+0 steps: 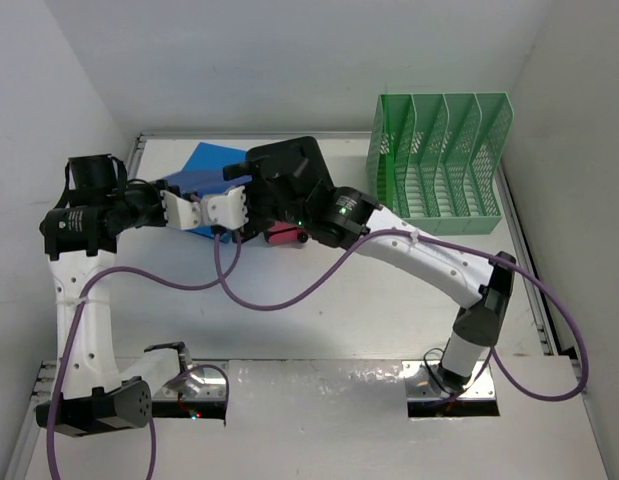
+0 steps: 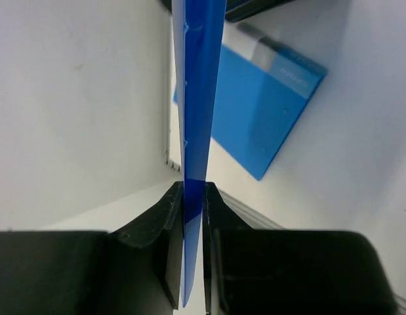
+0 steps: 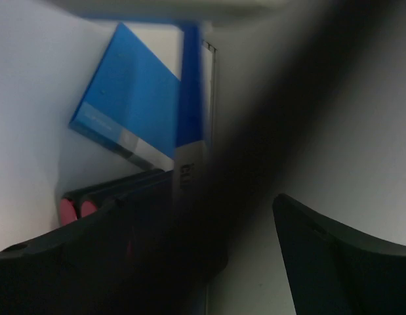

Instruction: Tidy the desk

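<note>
White walls [image 1: 289, 60] close in the desk [image 1: 389, 290] on three sides. The desk is big, flat and white, with thin silver rails along its edges. It fills most of what I see from above. My two arms are fixed at its near edge.

A green rack [image 1: 439, 160] stands in the far right corner of the desk. It has slots side by side.

Near the far edge, toward the left, a flat blue book [image 2: 262, 111] lies on the desk. It has a pale band across one end.

Just beside it, closer to the middle, sits a small black box [image 1: 284, 235] with pink drawer fronts.

My left gripper [image 2: 193, 197] is pinched tight on a thin blue book [image 2: 197, 98]. I see this book from its edge, held up on its side. The two black fingers [image 2: 157, 230] press on it from both sides, and it sticks out far past them. From above, this gripper is near the far left corner, right at the blue books.

My right gripper [image 3: 222, 223] has its jaws spread wide, and I see nothing held between them. One finger [image 3: 340, 262] is sharp in the right wrist view. The other side is dark and blurry. Past the fingers I see the thin blue book on its edge, the flat blue book behind it, and the black box low on the left. From above, my right arm reaches across the desk to that same spot, so both grippers are close together.

Purple cables [image 1: 289, 295] hang from both arms over the middle of the desk.
</note>
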Robot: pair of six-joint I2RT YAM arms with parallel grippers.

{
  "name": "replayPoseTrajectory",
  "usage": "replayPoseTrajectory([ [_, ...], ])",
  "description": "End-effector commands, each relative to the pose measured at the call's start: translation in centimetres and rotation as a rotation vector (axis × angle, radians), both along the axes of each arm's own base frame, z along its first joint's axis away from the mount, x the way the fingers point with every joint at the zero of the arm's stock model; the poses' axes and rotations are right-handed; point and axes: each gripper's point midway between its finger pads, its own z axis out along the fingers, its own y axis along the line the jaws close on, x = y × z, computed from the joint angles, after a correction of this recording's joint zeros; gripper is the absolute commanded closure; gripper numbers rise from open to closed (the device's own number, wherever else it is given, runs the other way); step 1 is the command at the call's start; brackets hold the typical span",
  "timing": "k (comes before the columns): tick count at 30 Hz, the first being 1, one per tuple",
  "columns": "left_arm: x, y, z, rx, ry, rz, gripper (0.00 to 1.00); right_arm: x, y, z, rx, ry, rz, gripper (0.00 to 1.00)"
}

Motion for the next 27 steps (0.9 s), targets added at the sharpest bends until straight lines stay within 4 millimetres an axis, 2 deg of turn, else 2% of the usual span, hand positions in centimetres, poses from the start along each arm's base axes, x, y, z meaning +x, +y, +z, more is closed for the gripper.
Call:
replayPoseTrajectory([
  [1,-2.5,-3.1,0.0,0.018,-0.03,-0.22,1.0,2.8,-0.1,3.4,0.148,-0.007,-0.044,0.18],
  [5,-2.0,-3.4,0.5,-0.004,-0.053,-0.231,1.0,4.0,0.1,1.7,0.11,-0.005,-0.06,0.34],
  [10,-1.9,-3.8,0.6,-0.04,-0.054,-0.23,1.0,4.1,0.4,0.1,0.097,0.018,-0.066,0.47],
  [11,-1.9,-3.8,0.5,-0.042,-0.051,-0.231,1.0,4.0,0.3,-0.6,0.088,0.026,-0.068,0.57],
  [14,-1.6,-3.9,0.5,-0.057,-0.054,-0.226,1.0,4.1,0.3,-1.0,0.096,0.035,-0.078,0.79],
  [15,-1.6,-4.0,0.3,-0.079,-0.045,-0.219,1.0,4.1,0.2,-1.3,0.094,0.038,-0.081,0.93],
  [16,-1.5,-4.0,0.3,-0.096,-0.04,-0.206,1.0,4.1,0.2,-1.4,0.096,0.043,-0.084,1.0],
  [17,-0.9,-4.0,0.8,-0.108,-0.066,-0.194,1.0,4.1,0.0,-1.4,0.111,0.052,-0.101,1.0],
  [18,-0.4,-3.8,0.3,-0.125,-0.06,-0.174,1.0,4.3,-0.1,-1.6,0.118,0.052,-0.113,1.0],
  [19,0.3,-3.6,0.2,-0.143,-0.064,-0.143,0.93,4.2,-0.4,-1.1,0.138,0.055,-0.125,1.0],
  [21,0.9,-3.0,-0.4,-0.139,-0.059,-0.114,0.68,4.0,-0.6,-0.9,0.175,0.047,-0.126,1.0],
  [22,1.4,-2.6,-0.4,-0.126,-0.069,-0.094,0.55,3.7,-0.9,0.0,0.2,0.042,-0.121,1.0],
  [24,2.1,-1.9,-1.1,-0.135,-0.064,-0.039,0.46,3.4,-0.9,0.5,0.223,0.043,-0.109,1.0],
  [26,3.6,-1.3,0.1,-0.156,-0.125,0.009,0.33,2.8,-1.1,1.2,0.233,0.047,-0.092,1.0],
  [27,4.2,-0.8,0.3,-0.162,-0.134,0.039,0.29,2.6,-1.2,1.3,0.23,0.051,-0.086,1.0],
])
